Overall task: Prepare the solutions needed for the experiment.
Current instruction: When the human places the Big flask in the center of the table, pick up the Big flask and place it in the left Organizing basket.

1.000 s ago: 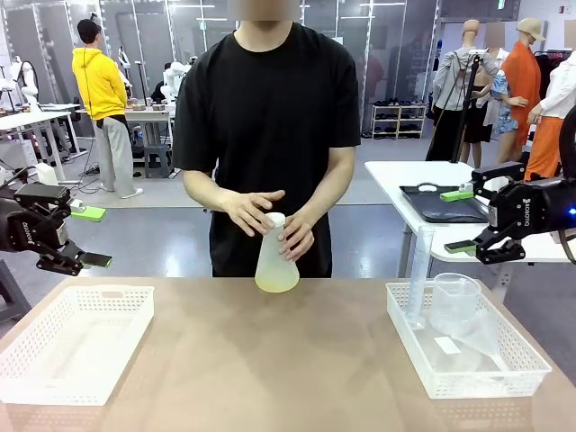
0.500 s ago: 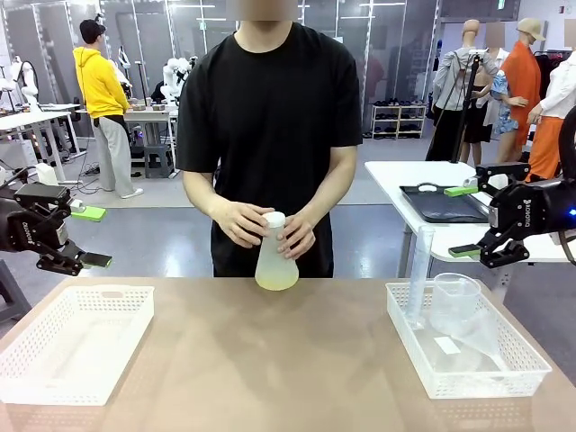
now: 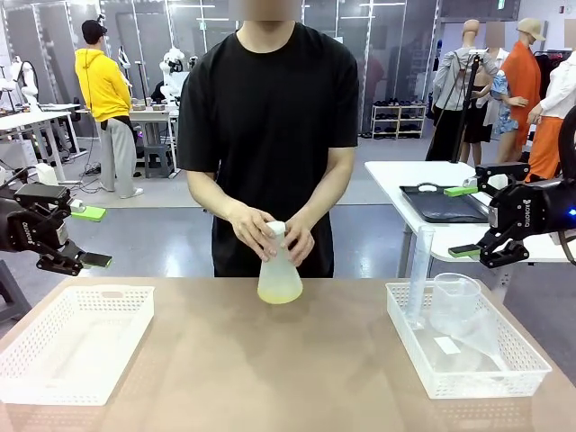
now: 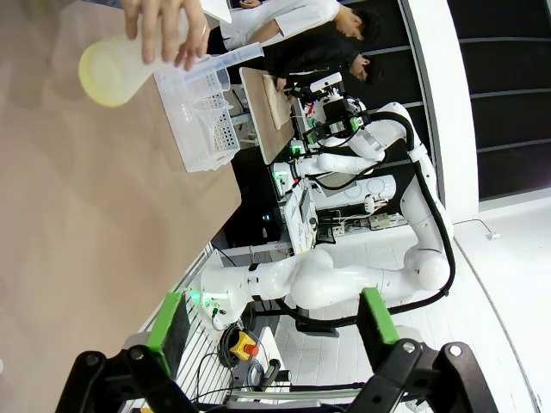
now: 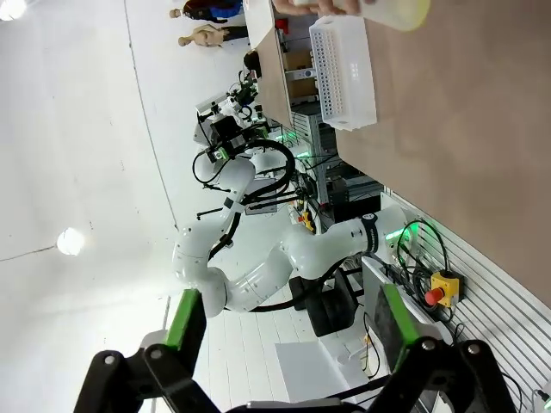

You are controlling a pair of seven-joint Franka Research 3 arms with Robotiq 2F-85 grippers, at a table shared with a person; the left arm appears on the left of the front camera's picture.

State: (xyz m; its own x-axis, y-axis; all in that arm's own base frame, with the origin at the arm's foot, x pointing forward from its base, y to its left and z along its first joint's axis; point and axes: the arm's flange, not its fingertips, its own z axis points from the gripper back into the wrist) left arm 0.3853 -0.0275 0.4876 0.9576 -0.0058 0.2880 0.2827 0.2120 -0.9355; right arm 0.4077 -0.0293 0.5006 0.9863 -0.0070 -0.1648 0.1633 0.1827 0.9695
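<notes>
The solutions [image 3: 280,291] are a shallow pale yellow-green layer in the bottom of a frosted conical flask [image 3: 278,265]. The flask is at the table's far middle, with both of the person's hands [image 3: 270,232] around its capped neck. My left gripper [image 3: 90,237] hangs open above the table's left edge, far from the flask. My right gripper [image 3: 459,220] is open too, up off the table's right side. In the left wrist view the open left gripper [image 4: 271,323] faces along the table, with the flask [image 4: 116,69] far off. The open right gripper [image 5: 288,320] sees the flask's base [image 5: 398,12] at the top edge.
A white basket [image 3: 76,337] sits front left with nothing in it. Another white basket [image 3: 468,364] at the right holds a tall measuring cylinder [image 3: 419,270] and a clear beaker [image 3: 454,301]. Bare brown tabletop lies between them.
The person's hands closed around the flask's neck, and the flask shifted slightly right and tilted. Both arms stayed still with jaws open.
</notes>
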